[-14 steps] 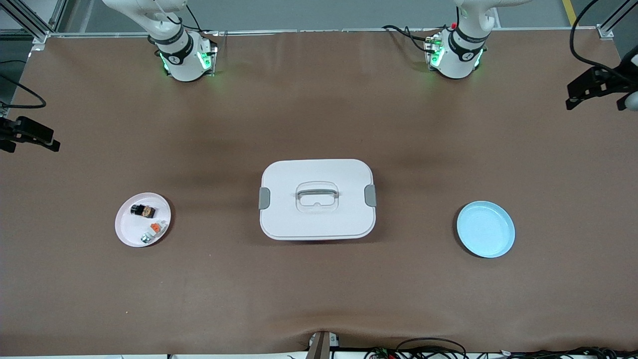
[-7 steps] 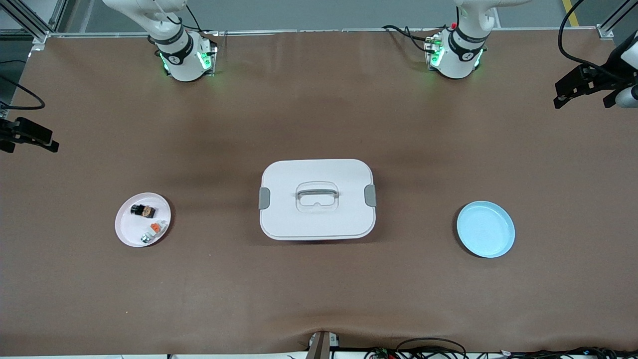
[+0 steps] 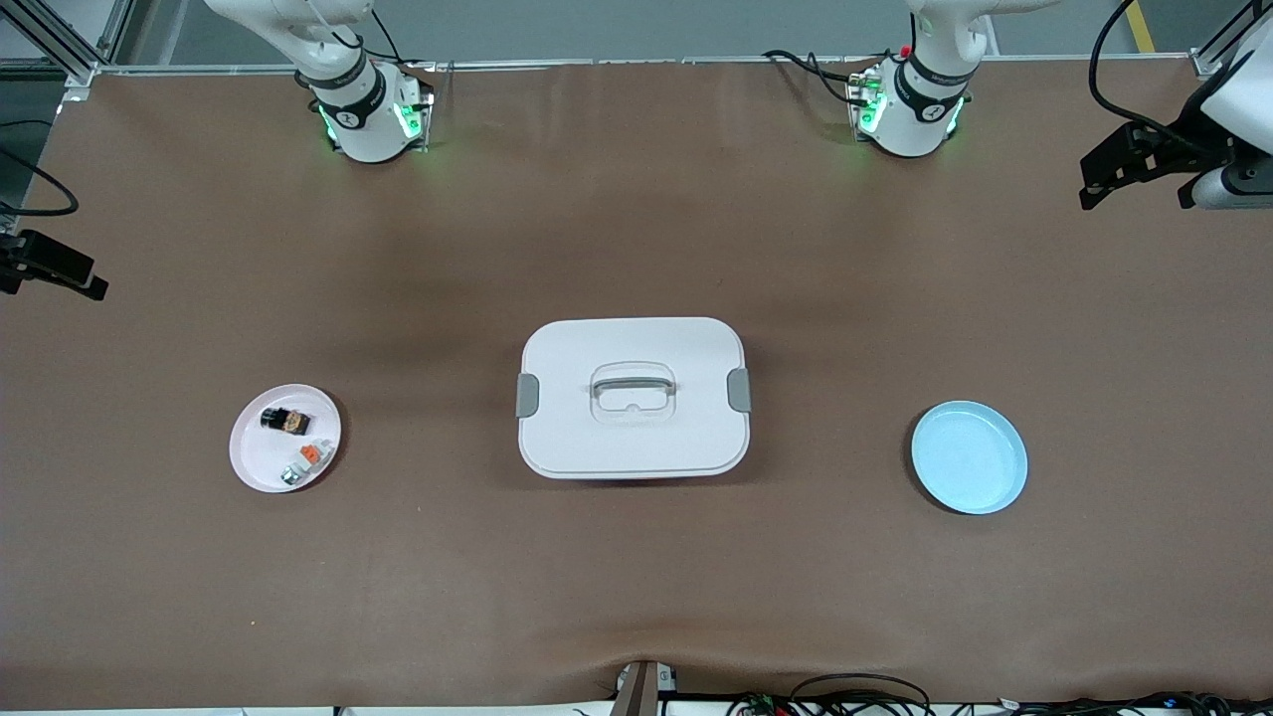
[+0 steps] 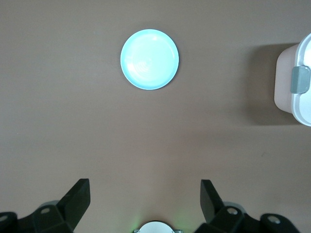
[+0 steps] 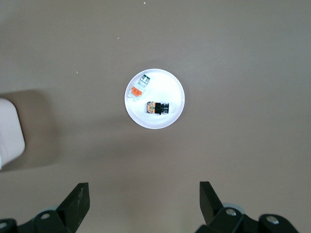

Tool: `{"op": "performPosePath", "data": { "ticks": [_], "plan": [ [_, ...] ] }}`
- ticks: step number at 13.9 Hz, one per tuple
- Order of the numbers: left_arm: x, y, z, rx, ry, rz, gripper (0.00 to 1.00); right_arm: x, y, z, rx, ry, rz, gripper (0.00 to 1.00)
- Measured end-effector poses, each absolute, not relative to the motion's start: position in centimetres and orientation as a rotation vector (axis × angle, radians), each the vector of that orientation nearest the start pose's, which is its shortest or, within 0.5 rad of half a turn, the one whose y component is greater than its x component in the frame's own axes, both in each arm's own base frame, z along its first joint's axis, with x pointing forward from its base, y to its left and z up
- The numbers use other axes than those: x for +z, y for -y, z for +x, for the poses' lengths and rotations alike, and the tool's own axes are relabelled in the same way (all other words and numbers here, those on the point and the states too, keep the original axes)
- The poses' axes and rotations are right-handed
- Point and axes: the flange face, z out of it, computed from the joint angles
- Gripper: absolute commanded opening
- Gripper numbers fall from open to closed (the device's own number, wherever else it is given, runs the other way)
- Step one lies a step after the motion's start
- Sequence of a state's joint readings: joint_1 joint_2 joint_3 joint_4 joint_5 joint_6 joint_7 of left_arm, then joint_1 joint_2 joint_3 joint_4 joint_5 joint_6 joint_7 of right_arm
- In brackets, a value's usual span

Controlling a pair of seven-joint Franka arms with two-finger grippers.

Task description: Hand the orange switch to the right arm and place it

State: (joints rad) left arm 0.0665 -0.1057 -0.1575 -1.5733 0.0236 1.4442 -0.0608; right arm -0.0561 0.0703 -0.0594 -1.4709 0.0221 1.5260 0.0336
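Observation:
The orange switch (image 3: 283, 421), a small whitish-grey piece with an orange part, lies on a small white plate (image 3: 261, 452) toward the right arm's end of the table. It also shows in the right wrist view (image 5: 158, 108) on that plate (image 5: 163, 87). My right gripper (image 3: 52, 283) hangs open and empty high over the table's edge at that end; in its wrist view (image 5: 144, 196) the jaws stand wide apart. My left gripper (image 3: 1139, 194) is open and empty high over the left arm's end, jaws wide in its wrist view (image 4: 145, 194).
A tiny black block with an orange-brown face (image 3: 303, 460) shares the white plate (image 5: 138, 89). A white lidded box (image 3: 633, 396) with a handle stands mid-table. An empty light-blue plate (image 3: 970, 457) lies toward the left arm's end (image 4: 149, 59).
My left gripper has moved in from the table's end toward the middle and toward the bases. My right gripper has drifted slightly outward. Nothing on the table has moved.

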Motion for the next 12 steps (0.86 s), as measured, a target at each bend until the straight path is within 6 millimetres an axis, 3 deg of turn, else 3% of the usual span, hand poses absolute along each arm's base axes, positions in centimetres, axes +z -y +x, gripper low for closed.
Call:
{"op": "performPosePath", "data": {
  "ticks": [6, 12],
  "plan": [
    [67.9, 4.3, 50.8, -0.006, -0.025, -3.103, 1.0, 63.7, 2.5, 56.2, 0.065, -0.216, -3.12, 1.0],
    [67.8, 4.3, 50.9, -0.003, -0.025, -3.104, 1.0, 64.4, 2.9, 55.6, 0.088, -0.144, -3.122, 1.0]
  ]
}}
